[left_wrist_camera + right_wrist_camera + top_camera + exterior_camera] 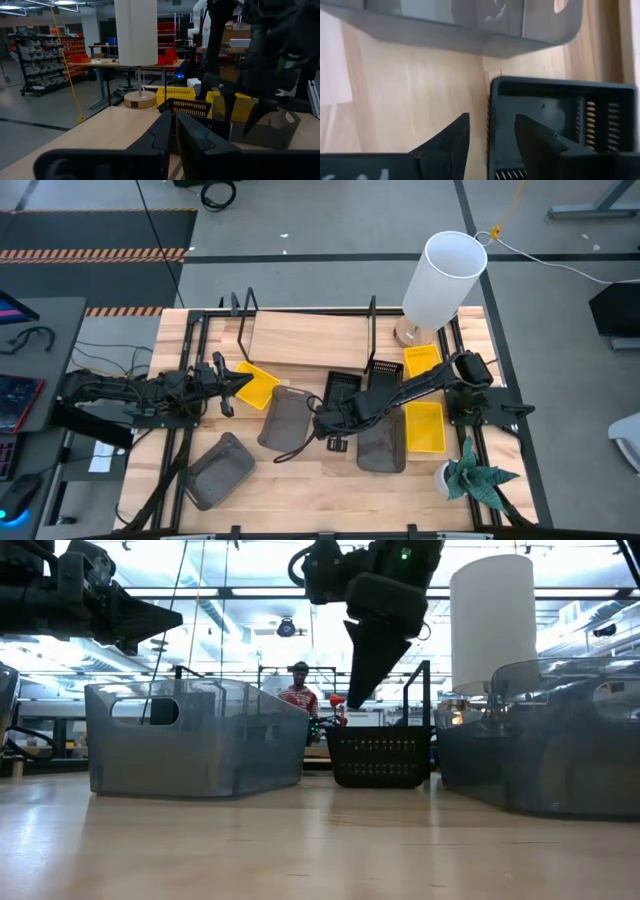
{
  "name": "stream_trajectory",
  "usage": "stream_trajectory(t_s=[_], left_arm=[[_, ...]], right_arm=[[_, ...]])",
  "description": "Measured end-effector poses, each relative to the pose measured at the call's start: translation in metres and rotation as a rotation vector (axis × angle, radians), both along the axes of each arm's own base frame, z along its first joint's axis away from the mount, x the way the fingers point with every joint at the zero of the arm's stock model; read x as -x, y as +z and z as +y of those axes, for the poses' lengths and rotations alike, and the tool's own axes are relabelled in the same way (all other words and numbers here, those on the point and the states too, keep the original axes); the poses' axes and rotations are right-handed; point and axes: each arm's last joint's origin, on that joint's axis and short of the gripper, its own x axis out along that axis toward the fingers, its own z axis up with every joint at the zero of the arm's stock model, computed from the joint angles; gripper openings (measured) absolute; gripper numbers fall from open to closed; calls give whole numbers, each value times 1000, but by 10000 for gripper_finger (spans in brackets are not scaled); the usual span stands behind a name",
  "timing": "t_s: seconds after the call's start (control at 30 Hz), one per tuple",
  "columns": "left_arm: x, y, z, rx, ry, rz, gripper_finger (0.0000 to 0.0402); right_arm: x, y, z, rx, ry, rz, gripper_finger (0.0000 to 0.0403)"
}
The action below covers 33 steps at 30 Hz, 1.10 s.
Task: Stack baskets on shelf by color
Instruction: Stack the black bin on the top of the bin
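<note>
Lying near the tabletop's middle in the high view, a black slotted basket has its long axis running roughly 12 to 6 o'clock, open side up. The right claw hangs over its near-left corner, the right arm stretched in low from 3 o'clock. In the right wrist view its fingers are spread, straddling this basket's wall, one outside on bare wood, one over the inside.

A second black basket sits just at 2 o'clock from the first. Three dark grey baskets show: one beside the claw at 9 o'clock, one at 4 o'clock, one toward 7 o'clock. Three yellow baskets: one at the left claw, two at 3 o'clock.

The shelf stands at 12 o'clock. The left arm reaches in from 9 o'clock; its fingers look pressed together.
</note>
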Motion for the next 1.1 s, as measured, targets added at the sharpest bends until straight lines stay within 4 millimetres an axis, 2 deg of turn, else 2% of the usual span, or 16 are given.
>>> stream_trajectory(t_s=[0.23, 0.43, 0.57, 0.93, 1.1], left_arm=[[0, 0, 0, 0, 0, 0, 26], [0, 0, 0, 0, 0, 1, 34], [0, 0, 0, 0, 0, 1, 35], [0, 0, 0, 0, 0, 1, 27], [0, 0, 0, 0, 0, 1, 35]], right_arm=[[3, -28, -12, -9, -22, -22, 164], [4, -38, -18, -14, -35, -43, 154], [5, -42, -18, -14, -37, -42, 126], [10, -47, -17, -63, -42, -16, 14], [13, -38, -18, -73, -34, -22, 17]])
